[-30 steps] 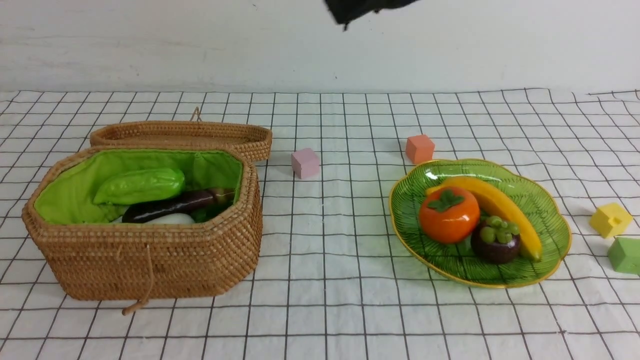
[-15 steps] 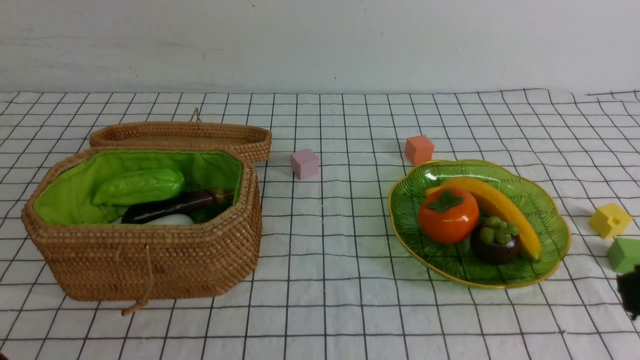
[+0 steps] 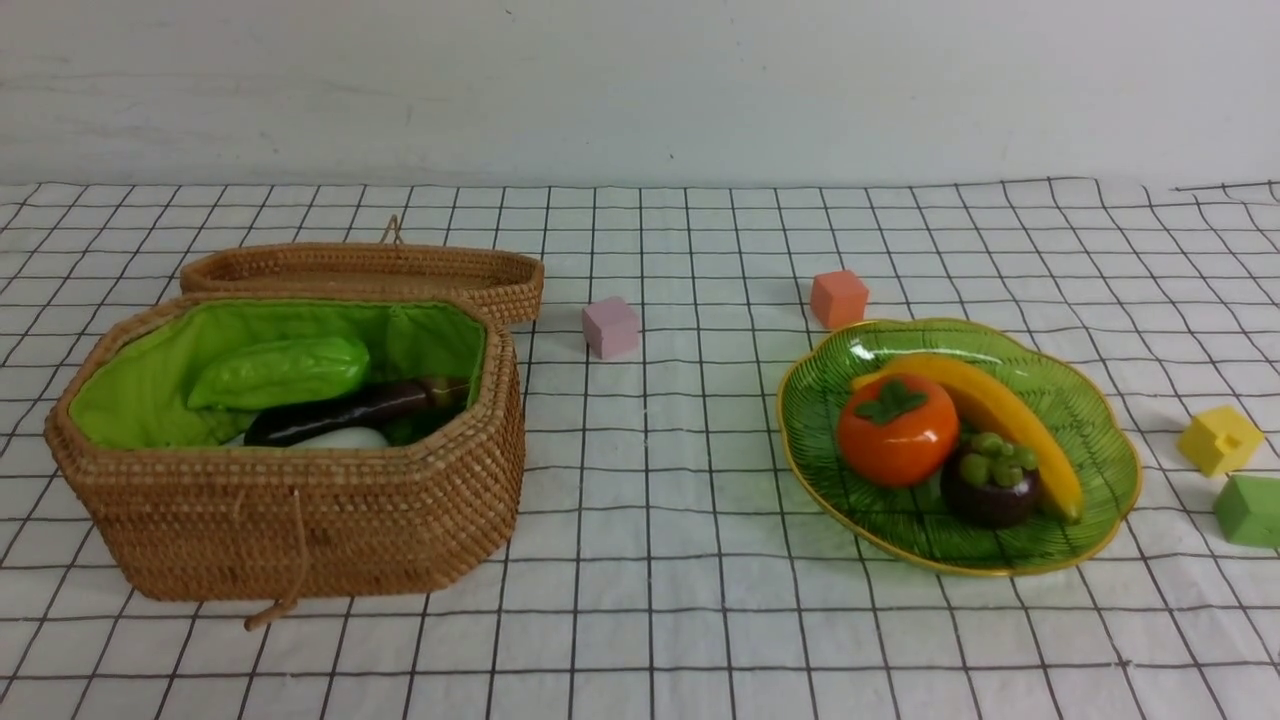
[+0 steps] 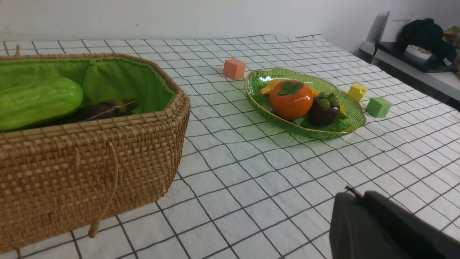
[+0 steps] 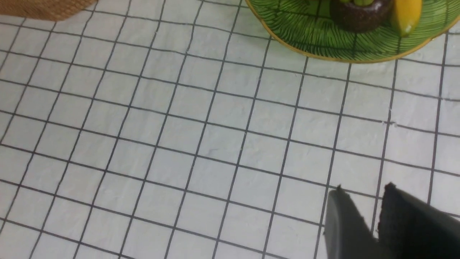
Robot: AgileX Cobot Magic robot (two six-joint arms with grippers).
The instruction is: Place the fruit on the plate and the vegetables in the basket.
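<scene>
The wicker basket (image 3: 300, 520) stands open on the left with a green gourd (image 3: 280, 372), a purple eggplant (image 3: 350, 408) and a white radish (image 3: 340, 438) inside. On the right, the green leaf plate (image 3: 1090, 400) holds the persimmon (image 3: 897, 430), the banana (image 3: 1000, 410) and the mangosteen (image 3: 990, 490). Neither gripper shows in the front view. My left gripper (image 4: 354, 192) is shut and empty over bare cloth, in front of basket and plate. My right gripper (image 5: 363, 189) hangs open with nothing between its fingers, over the cloth on the near side of the plate (image 5: 323, 54).
The basket's lid (image 3: 360, 270) lies behind it. Foam cubes sit on the checked cloth: pink (image 3: 610, 326), orange (image 3: 838, 298), yellow (image 3: 1220, 439) and green (image 3: 1250, 510). A shelf with dark items (image 4: 424, 32) stands beyond the table's right end.
A dark part of an arm showed at the top of the front view, then at its right edge, and is now out of that view. Fruit and vegetables have not moved.
</scene>
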